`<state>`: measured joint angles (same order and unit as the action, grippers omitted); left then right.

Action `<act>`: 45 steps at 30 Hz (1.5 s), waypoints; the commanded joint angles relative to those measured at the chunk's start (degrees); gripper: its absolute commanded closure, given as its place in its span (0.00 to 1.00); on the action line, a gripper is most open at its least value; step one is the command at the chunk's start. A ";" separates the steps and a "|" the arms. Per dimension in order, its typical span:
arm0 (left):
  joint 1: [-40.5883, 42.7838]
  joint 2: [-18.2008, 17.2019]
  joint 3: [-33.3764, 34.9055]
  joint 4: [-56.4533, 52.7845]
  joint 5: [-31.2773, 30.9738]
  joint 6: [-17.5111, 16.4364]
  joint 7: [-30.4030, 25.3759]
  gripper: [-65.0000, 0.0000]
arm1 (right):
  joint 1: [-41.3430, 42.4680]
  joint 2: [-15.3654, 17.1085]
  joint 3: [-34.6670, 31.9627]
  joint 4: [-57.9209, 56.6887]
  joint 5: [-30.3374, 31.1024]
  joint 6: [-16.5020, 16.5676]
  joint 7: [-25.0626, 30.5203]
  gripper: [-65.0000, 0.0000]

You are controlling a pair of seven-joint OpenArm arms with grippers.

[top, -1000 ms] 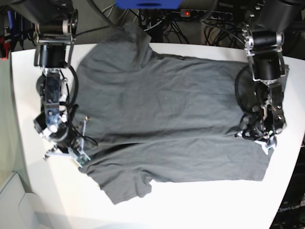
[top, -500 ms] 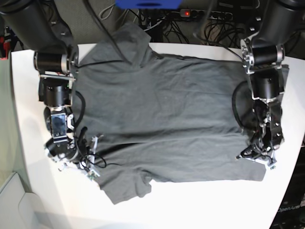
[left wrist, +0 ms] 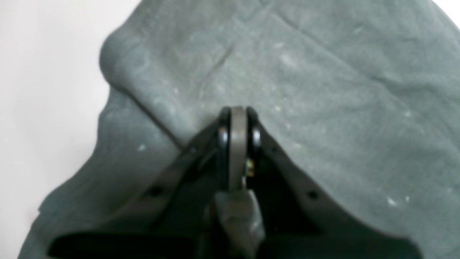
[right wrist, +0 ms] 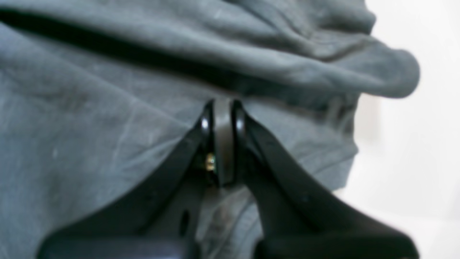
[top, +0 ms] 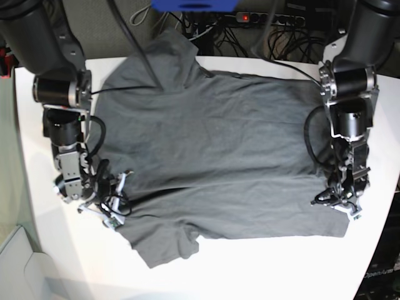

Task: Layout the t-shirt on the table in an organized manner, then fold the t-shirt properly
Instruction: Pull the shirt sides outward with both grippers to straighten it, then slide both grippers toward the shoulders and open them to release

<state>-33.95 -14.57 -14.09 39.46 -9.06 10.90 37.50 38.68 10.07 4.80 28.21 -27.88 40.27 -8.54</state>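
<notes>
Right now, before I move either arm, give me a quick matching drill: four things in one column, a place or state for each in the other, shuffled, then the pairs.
Things:
1. left gripper
2. right gripper
3. t-shirt
4. table

Places or states:
A. white, bare along the near edge of the base view
B. shut on cloth at the shirt's right end in the base view
C. dark grey, spread out wide, one sleeve hanging over the far edge
D. shut on cloth near the sleeve at the base view's lower left

Pairs: 1-B, 2-D, 3-C, 4-A
</notes>
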 commanded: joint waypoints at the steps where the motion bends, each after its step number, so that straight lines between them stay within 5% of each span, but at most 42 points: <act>1: -1.96 -0.77 -0.02 1.02 0.14 -0.04 -0.79 1.00 | 1.54 1.23 0.17 -1.00 -0.91 -1.02 -0.83 1.00; 14: -1.87 0.72 -0.02 1.02 0.14 -0.13 -3.52 1.00 | 2.16 3.87 0.08 -2.67 -1.09 -21.85 7.61 1.00; 19: -2.13 1.86 -0.11 1.02 0.05 -0.13 -6.95 1.00 | 2.16 3.78 0.08 -2.49 -0.91 -21.85 8.14 1.00; 26: -2.31 1.95 -0.11 -0.21 0.31 0.05 -13.10 0.99 | -0.83 3.17 0.26 9.90 -0.91 -14.47 5.24 1.00; 32: -4.16 1.95 -0.02 -9.35 0.49 -0.04 -17.06 0.99 | -8.13 2.81 0.26 27.22 -0.82 -12.97 0.49 1.00; 37: -4.42 1.95 -0.02 -13.22 0.49 -0.13 -20.40 0.99 | -13.14 1.23 0.26 38.30 -0.91 -6.12 -2.50 1.00; 45: -4.86 1.95 -0.02 -20.25 0.49 -0.13 -38.42 0.99 | -24.04 0.09 0.35 54.39 -0.82 -0.75 -7.68 1.00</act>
<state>-36.82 -12.14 -14.13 18.28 -8.78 10.70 0.23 12.97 9.61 4.93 81.62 -29.12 40.21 -17.02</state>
